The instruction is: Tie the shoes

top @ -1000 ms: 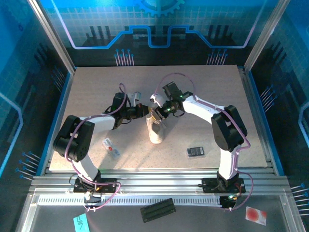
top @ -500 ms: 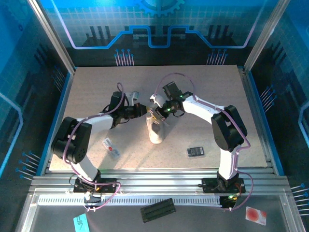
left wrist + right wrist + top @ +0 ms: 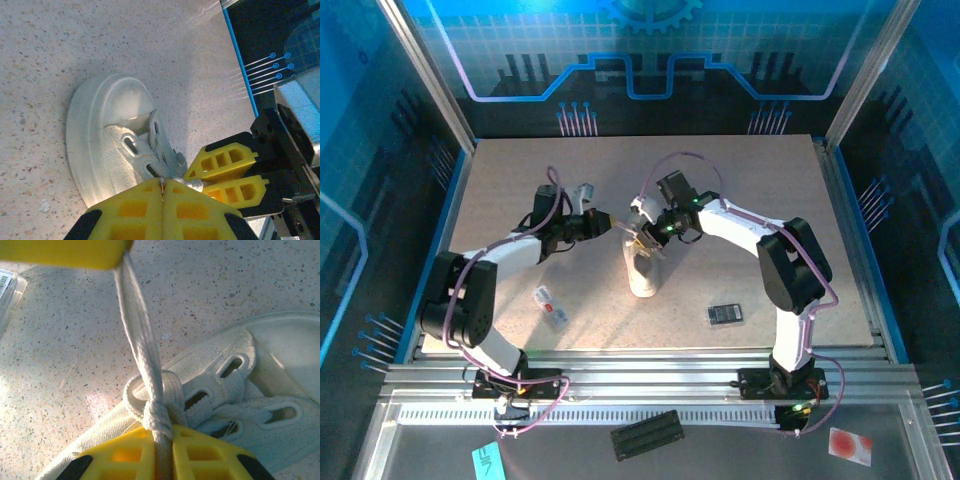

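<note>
The small cream low-top sneaker (image 3: pixel 642 272) lay mid-table, toe away from the arm bases. Above its tongue the right gripper (image 3: pixel 162 437) was pinched narrow on the pale flat lace (image 3: pixel 137 325), just beside a snug first knot (image 3: pixel 156 422). The left gripper (image 3: pixel 162 186), jaws pressed together, held the same lace farther along, pulling it taut. The first crossing looked cinched; no loops or bow showed, so most of the tying seemed left. Beyond stretched the speckled beige tabletop (image 3: pixel 750 180), then blue-lit patterned enclosure walls (image 3: pixel 650 60).
</note>
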